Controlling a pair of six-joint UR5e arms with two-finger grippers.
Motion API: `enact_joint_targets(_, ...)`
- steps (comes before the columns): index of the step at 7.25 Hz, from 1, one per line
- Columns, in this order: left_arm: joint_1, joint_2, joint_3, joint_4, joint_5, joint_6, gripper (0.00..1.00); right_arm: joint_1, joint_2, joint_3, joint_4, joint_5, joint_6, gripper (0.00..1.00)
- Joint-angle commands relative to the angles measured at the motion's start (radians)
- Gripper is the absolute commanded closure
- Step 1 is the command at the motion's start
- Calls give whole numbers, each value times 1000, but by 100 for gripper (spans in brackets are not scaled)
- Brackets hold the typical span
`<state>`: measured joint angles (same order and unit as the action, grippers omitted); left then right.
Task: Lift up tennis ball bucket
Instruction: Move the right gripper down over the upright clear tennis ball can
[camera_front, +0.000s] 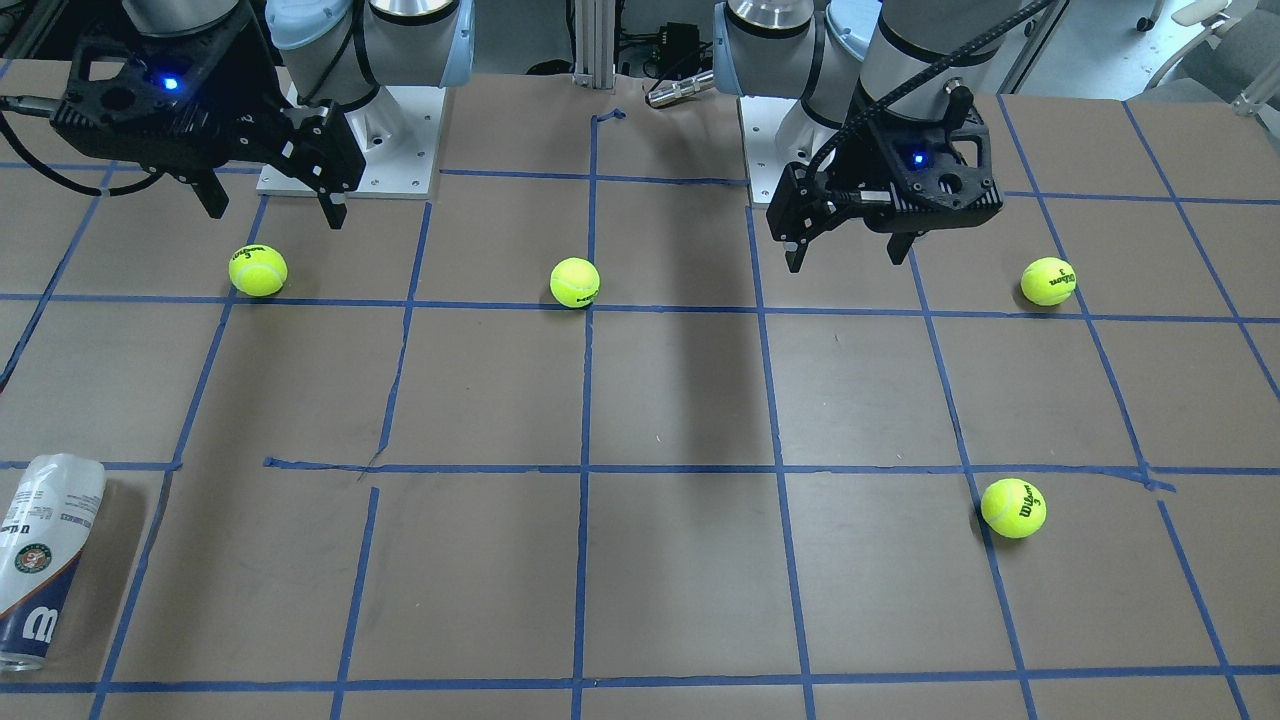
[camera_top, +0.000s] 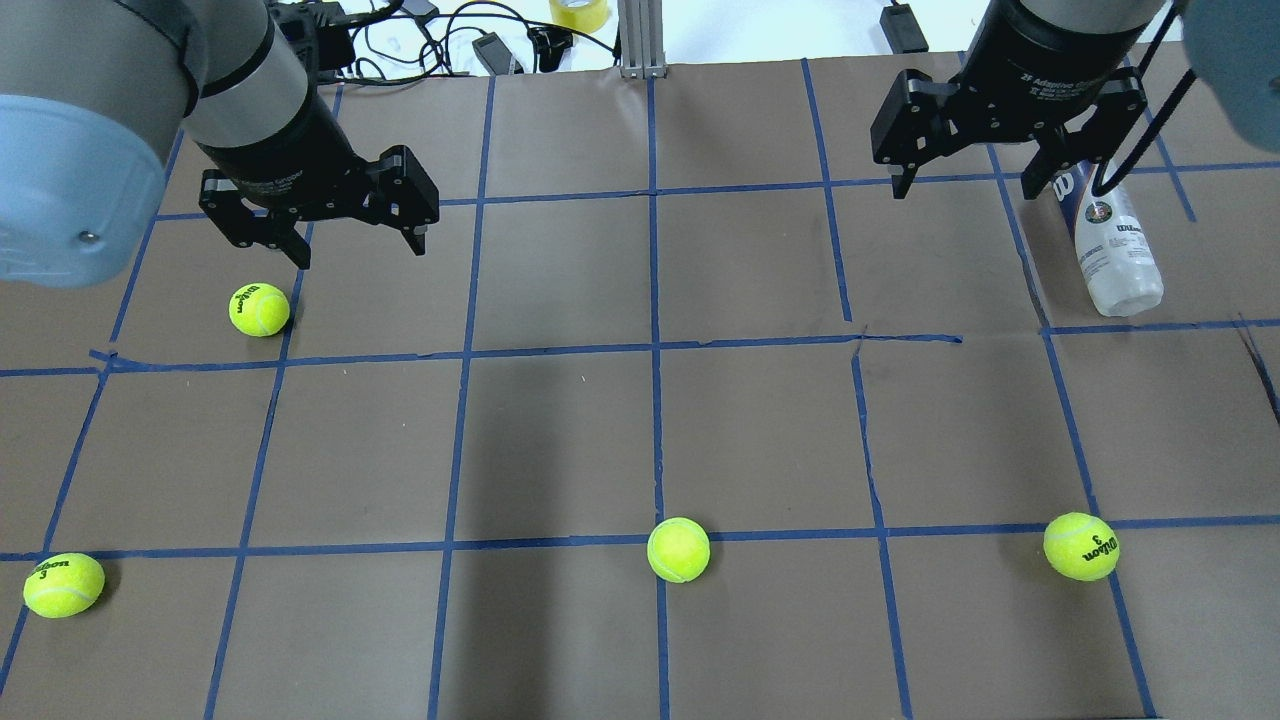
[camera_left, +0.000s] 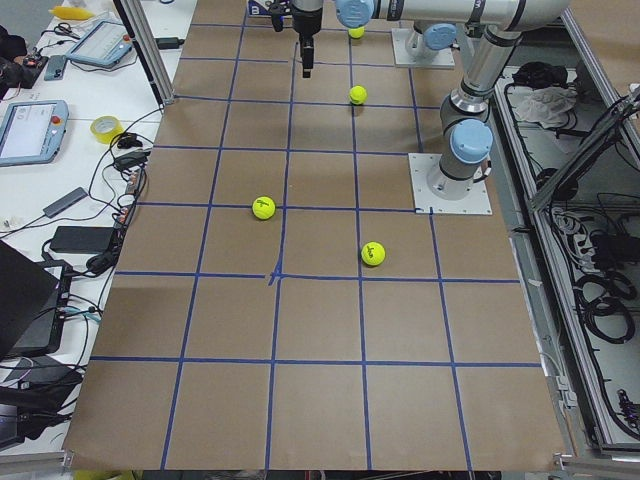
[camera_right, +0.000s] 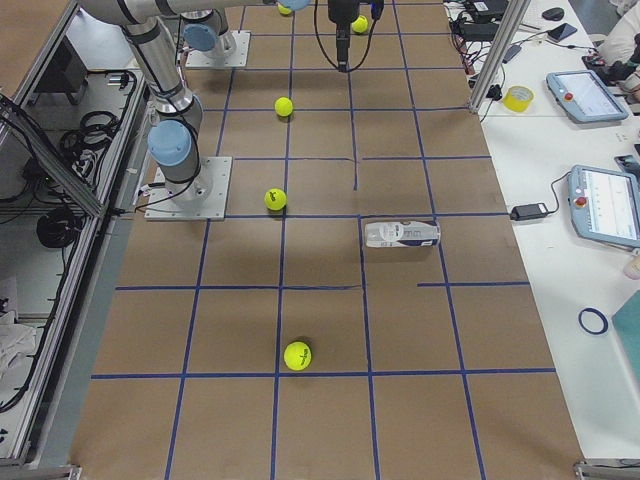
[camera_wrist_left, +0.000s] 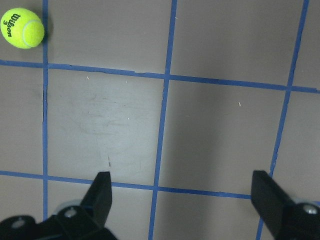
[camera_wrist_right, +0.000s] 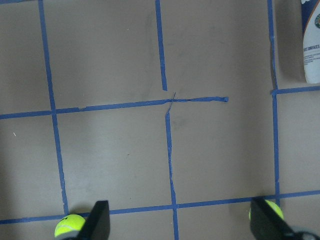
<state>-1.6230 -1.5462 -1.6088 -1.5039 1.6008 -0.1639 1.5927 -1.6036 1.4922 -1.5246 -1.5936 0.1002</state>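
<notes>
Tennis ball bucket, white and navy cylinder, sideways; left claw, right claw both agape.

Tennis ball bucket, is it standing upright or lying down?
Lying down. The tennis ball bucket rests lengthwise on the table, its long side showing in the overhead and right-side views.

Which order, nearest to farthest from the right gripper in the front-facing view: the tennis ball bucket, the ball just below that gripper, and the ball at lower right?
From the right gripper:
1. The ball just below it, on the robot's right.
2. The tennis ball bucket, lying at lower left.
3. The lower-right ball, on the left arm's side.
</notes>
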Motion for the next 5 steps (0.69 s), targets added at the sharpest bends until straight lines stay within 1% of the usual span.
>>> enact_joint_targets(1,0,-2,0,1,-1,0,0,1,4,-4,-20,-2,4,0)
enact_joint_targets(2,0,-2,1,1,-1,0,0,1,5,-4,-19,-9,-8,0)
enact_joint_targets(3,0,-2,0,1,-1,0,0,4,8,-1,-20,-96,-11,0)
enact_joint_targets(4,0,-2,0,1,-1,0,0,4,22,-1,-19,-123,28,0)
enact_joint_targets(5,0,-2,0,1,1,0,0,-2,24,-3,-20,-100,56,0)
